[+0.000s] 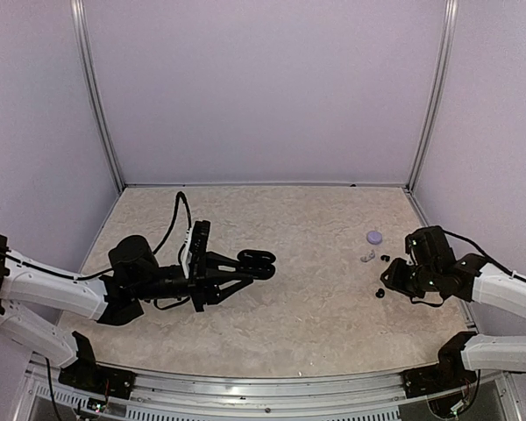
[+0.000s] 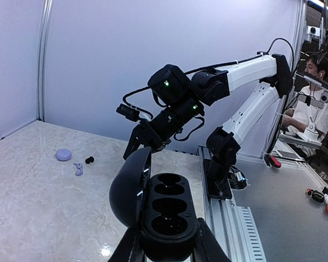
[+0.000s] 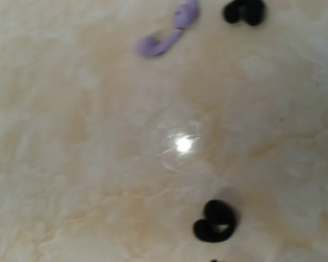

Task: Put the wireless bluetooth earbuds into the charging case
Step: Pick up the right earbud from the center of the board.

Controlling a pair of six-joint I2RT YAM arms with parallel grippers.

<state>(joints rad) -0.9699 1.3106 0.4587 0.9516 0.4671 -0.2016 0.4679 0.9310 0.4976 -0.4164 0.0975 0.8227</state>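
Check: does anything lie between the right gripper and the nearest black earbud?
Nothing visible does. The nearest black earbud lies right beside the right gripper, only bare table between them; the lavender earbud and other black earbud lie farther off.

You've got a marbled beige tabletop (image 1: 316, 307), pale walls (image 1: 263, 88) behind. In the left wrist view, at the right edge, a seated person (image 2: 312, 103); below, a red-handled tool (image 2: 273, 161).

lt: bright, even | glare: tabletop (image 3: 181, 143) | R wrist cam: blurry
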